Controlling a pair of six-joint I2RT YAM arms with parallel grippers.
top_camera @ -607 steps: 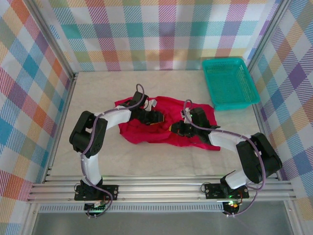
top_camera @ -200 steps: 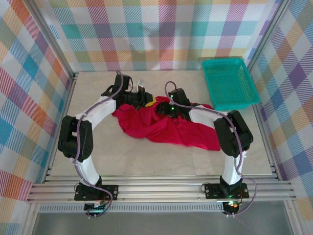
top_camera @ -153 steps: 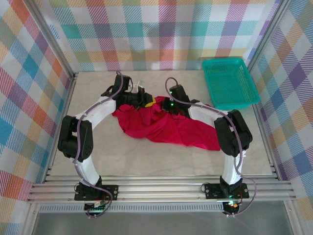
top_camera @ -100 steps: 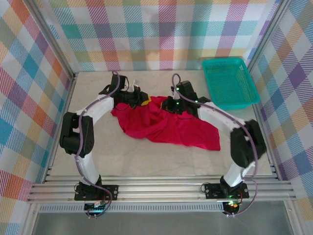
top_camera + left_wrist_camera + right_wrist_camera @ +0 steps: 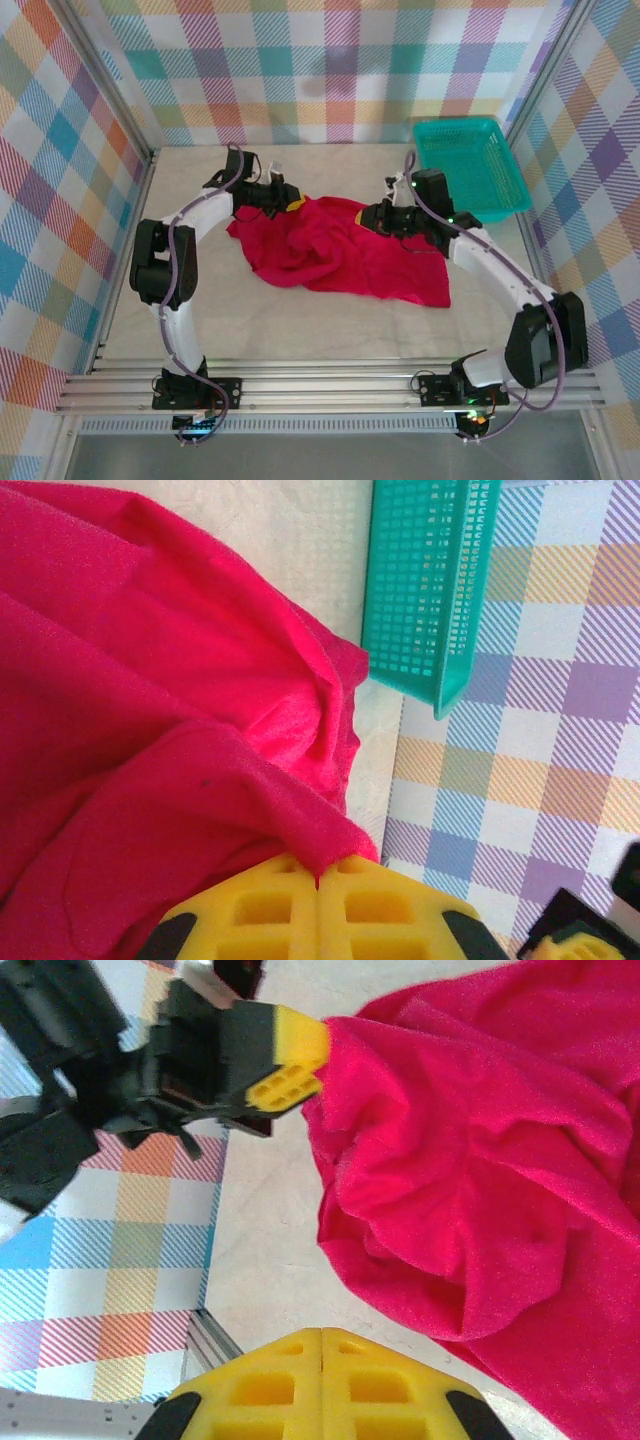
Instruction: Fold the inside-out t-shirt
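Two grippers are seen at the far edge of a plain bright red short-sleeved cloth t-shirt (image 5: 340,255), which is spread in loose folds about the middle of the pale stone-patterned tabletop (image 5: 300,330).

At the left, the left gripper (image 5: 292,204) is closed, and the far left edge of the t-shirt is pinched by it. In the left wrist view its yellow pads (image 5: 265,910) are pressed together, and a point of the red cloth (image 5: 150,730) is caught in the seam between them. The same grip is seen in the right wrist view, where the left gripper (image 5: 305,1060) is met at its yellow tip by the t-shirt (image 5: 480,1160).

Further to the right, the right gripper (image 5: 370,215) is raised over the middle of the t-shirt, near its far edge. Its jaws are fully closed as well: its yellow pads (image 5: 250,1392) are joined with no gap. Bare tabletop is seen just beyond their tips and a fold of cloth just beside them, so it cannot be told whether any cloth is held.

At the far right, a teal plastic mesh basket (image 5: 468,165) is standing near the back right corner, close to the right arm.

Sleeves and neck cannot be told apart in the crumpled cloth. The pads are cut off by the bottom edge in both wrist views. A small yellow and black part of the right gripper (image 5: 585,942) is cut off by the lower right corner of the left wrist view.
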